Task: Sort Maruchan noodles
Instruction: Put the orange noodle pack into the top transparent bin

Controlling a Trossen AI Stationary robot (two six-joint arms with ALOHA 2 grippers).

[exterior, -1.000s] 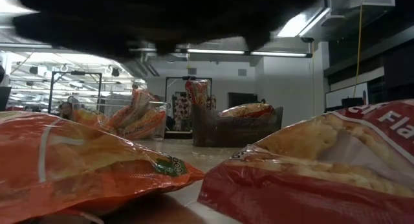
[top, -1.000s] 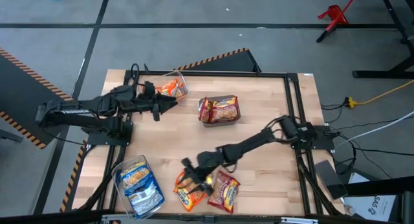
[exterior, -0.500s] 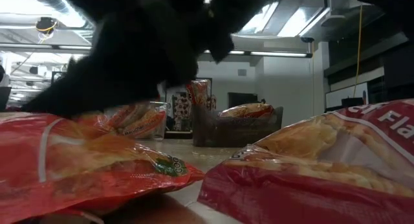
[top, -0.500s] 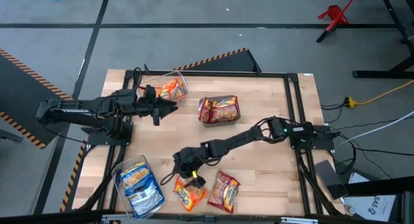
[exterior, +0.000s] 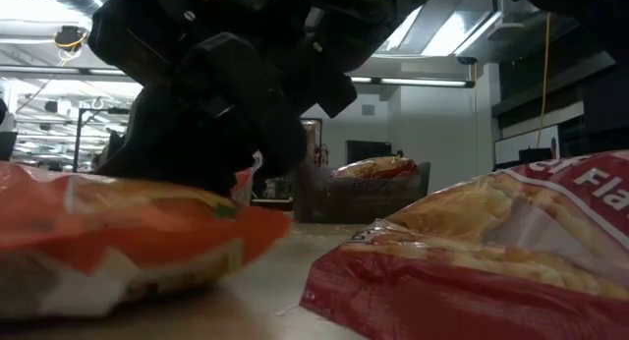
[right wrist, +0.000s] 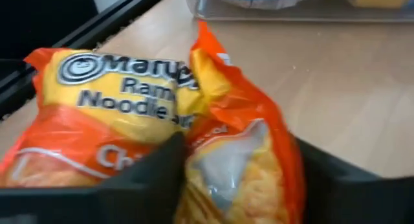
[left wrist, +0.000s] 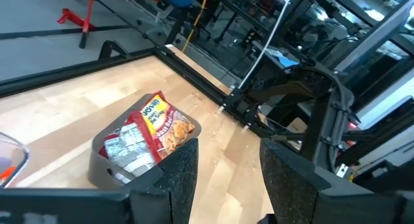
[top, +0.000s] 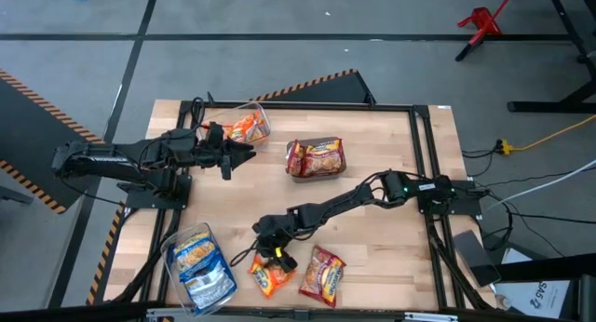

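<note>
Left end effector [top: 244, 153] is hanging empty, fingers apart, beside the orange bin [top: 248, 126], far from the orange packet [top: 267, 277], while the right end effector [top: 271, 254] is closing around that packet's upper end, packet stretching away toward the table's [top: 391, 145] near edge.

— What stands on the wooden table [top: 391, 136]?
— Two clear bins [top: 264, 120] and a grey one.
— And around it?
— A red stand [top: 480, 24] on the grey floor, striped hazard tape [top: 37, 91], a yellow cable [top: 545, 134].
</note>
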